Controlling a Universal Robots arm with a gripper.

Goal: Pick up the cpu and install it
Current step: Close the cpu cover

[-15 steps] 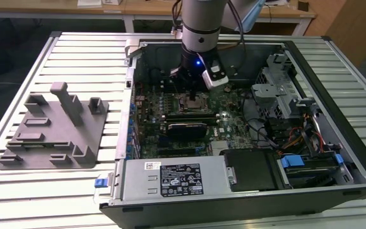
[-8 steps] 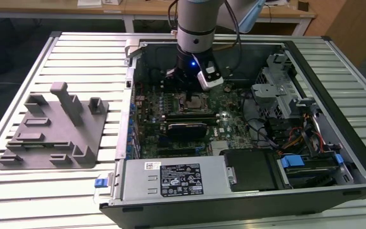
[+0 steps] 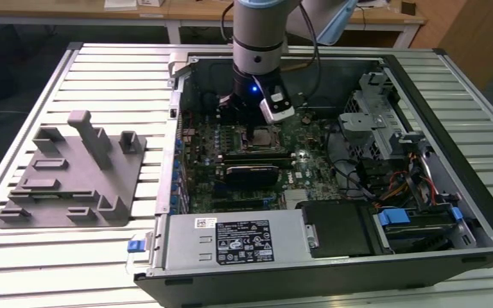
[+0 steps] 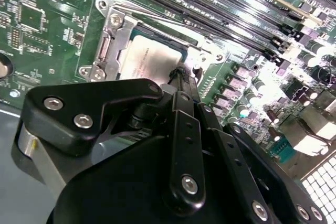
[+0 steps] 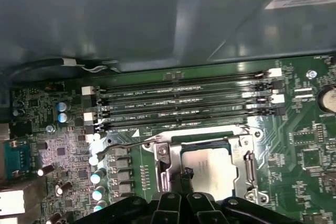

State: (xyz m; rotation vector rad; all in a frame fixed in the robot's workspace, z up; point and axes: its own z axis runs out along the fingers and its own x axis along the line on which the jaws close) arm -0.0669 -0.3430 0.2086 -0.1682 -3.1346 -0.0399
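Note:
The cpu (image 4: pixel 149 59), a flat square chip with a pale silver top, lies in the metal socket frame (image 4: pixel 112 34) on the green motherboard (image 4: pixel 47 24). The first wrist view shows the cpu (image 5: pixel 212 165) inside the same frame (image 5: pixel 163 157). In the exterior view the cpu (image 3: pixel 266 135) sits just below the arm's wrist (image 3: pixel 258 61). My gripper (image 4: pixel 181 73) hangs over one edge of the chip, fingertips (image 5: pixel 184 173) drawn together with nothing between them. Whether they touch the chip cannot be told.
The open computer case (image 3: pixel 452 192) surrounds the board, with a power supply (image 3: pixel 229 240) in front and a drive cage (image 3: pixel 375 122) on the exterior view's right. Memory slots (image 5: pixel 184 103) run beside the socket. A grey fixture plate (image 3: pixel 67 173) stands outside the case.

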